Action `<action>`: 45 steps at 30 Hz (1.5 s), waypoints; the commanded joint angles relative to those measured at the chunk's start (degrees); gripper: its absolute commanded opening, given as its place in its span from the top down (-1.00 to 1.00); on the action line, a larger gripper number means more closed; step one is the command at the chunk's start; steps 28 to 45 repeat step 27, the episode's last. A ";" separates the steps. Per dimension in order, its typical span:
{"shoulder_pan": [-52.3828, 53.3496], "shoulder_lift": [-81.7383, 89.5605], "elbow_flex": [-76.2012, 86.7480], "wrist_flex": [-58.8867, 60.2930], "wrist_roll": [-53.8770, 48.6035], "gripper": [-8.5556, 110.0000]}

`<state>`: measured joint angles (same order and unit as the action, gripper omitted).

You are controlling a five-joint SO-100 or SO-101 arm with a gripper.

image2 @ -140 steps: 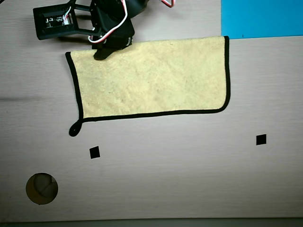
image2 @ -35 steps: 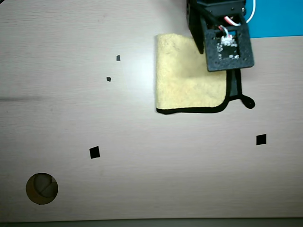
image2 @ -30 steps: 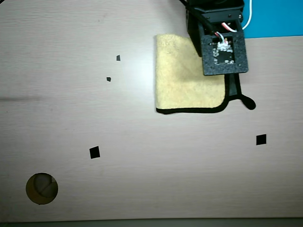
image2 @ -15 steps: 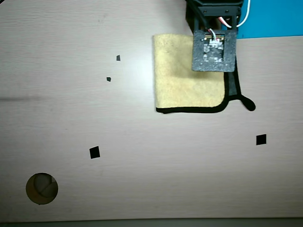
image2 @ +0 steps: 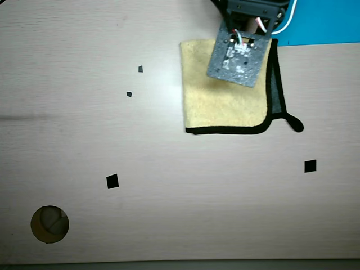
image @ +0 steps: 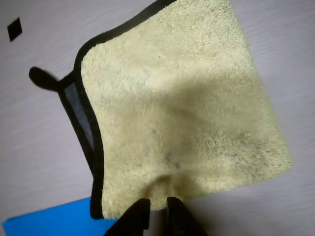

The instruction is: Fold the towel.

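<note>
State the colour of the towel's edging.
Black edging on the pale yellow towel, clearest in the wrist view.

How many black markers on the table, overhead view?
4: two small ones left of the towel, a larger one lower left, one lower right. The arm may hide more.

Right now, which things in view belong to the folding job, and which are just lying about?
Job:
- towel, already doubled over
- tool, closed on the towel's edge

Lying about:
- blue sheet
- black square markers
- round hole in the table
</note>
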<state>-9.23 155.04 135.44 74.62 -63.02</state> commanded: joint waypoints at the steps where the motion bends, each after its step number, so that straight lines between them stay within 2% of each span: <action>1: -0.62 -3.96 0.53 -7.12 7.38 0.85; 8: -1.93 -9.67 -0.79 -12.30 18.54 0.85; 16: 2.72 -9.40 5.80 -16.00 17.93 0.85; 45: 2.37 -8.61 6.68 -16.61 18.37 0.85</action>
